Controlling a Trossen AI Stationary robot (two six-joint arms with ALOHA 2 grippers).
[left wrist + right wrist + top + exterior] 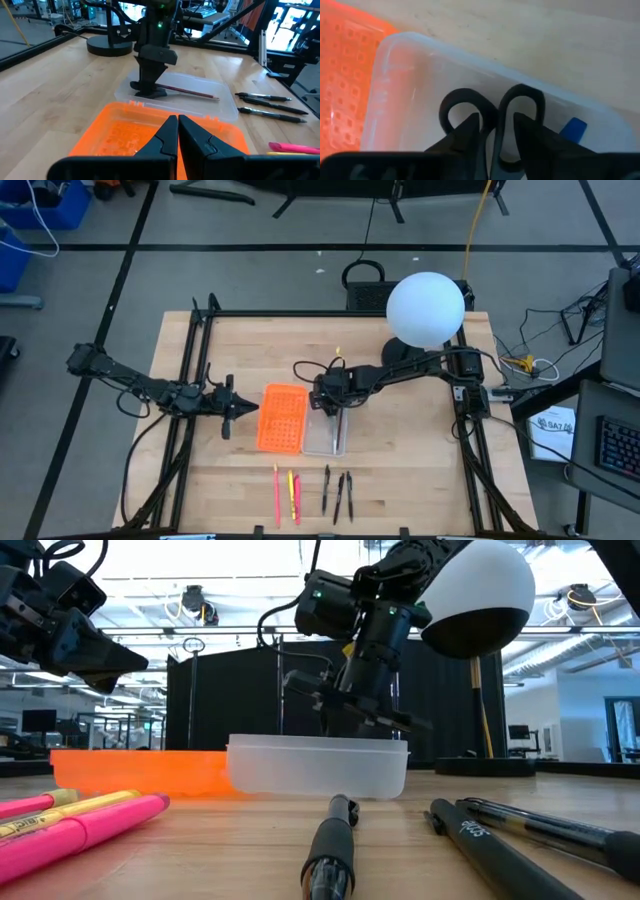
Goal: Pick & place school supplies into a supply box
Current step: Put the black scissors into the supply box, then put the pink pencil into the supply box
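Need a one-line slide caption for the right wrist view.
Right pincer over the clear box, black scissors between its fingers, orange tray alongside.

Bright overhead ceiling lights [190, 602] flood the pale desk [420, 470] evenly, shadows faint; nearest pens [330, 850] and wrist-view foregrounds blur softly.

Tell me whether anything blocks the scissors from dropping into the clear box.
Nothing visible does. The right tool is letting go of the scissors, which already rest on the floor of the clear box; a pencil lies farther along.
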